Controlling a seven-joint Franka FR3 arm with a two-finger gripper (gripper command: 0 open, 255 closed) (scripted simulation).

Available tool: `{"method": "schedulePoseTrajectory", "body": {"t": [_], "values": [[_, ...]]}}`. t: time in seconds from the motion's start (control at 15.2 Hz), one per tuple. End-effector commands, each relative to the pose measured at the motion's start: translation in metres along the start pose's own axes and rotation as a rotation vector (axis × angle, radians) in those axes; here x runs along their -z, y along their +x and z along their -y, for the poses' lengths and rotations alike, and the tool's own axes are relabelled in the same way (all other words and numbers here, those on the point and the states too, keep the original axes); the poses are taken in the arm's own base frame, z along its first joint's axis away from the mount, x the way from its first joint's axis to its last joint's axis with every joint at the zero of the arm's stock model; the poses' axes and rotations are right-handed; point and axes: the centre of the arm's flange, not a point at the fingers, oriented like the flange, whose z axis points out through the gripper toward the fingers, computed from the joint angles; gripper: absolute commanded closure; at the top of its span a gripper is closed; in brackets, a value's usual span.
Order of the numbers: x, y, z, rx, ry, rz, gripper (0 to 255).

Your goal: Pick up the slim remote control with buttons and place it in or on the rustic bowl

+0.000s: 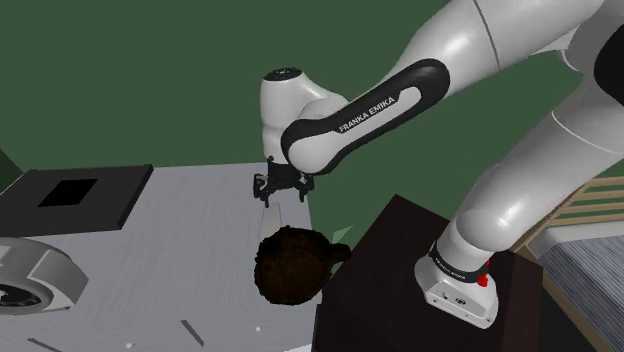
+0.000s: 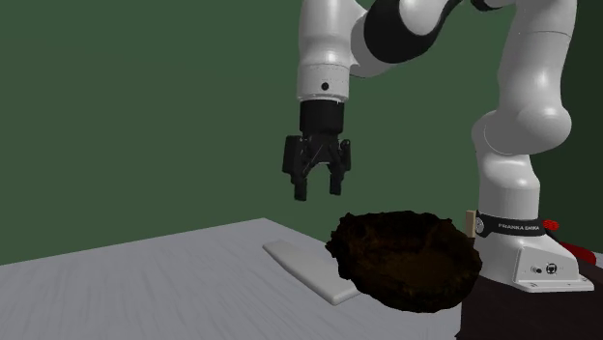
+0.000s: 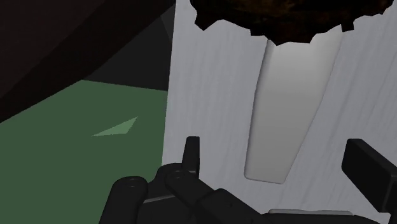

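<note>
The slim remote (image 2: pixel 309 269) is drawn as a plain pale slab with no buttons visible. It lies flat on the grey table (image 2: pixel 145 290), one end next to the dark brown rough-edged bowl (image 2: pixel 406 261). My black gripper (image 2: pixel 319 188) hangs well above the remote, pointing down, fingers apart and empty. In the wrist view the remote (image 3: pixel 286 114) lies lengthwise between my fingers (image 3: pixel 369 172), running up to the bowl (image 3: pixel 286 13). From the shoulder camera the gripper (image 1: pixel 282 190) is above and just behind the bowl (image 1: pixel 295 265).
The dark box stand (image 1: pixel 400 270) sits right beside the bowl. A black flat panel (image 1: pixel 75 195) lies at the table's far left and a round white object (image 1: pixel 30 275) at lower left. The table edge (image 3: pixel 170 114) runs near the remote, with green floor beyond.
</note>
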Motion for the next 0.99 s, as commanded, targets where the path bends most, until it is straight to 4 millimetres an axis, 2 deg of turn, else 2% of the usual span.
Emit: {"method": "schedulePoseTrajectory", "body": {"t": [0.0,0.26,0.73,0.92], "values": [[-0.025,-0.002,0.016,-0.048,-0.009,0.009,0],[-0.069,0.000,0.048,-0.135,-0.031,0.024,0],[-0.106,-0.001,0.047,-0.135,-0.031,0.024,0],[-0.109,-0.001,0.047,-0.135,-0.031,0.024,0]]}}
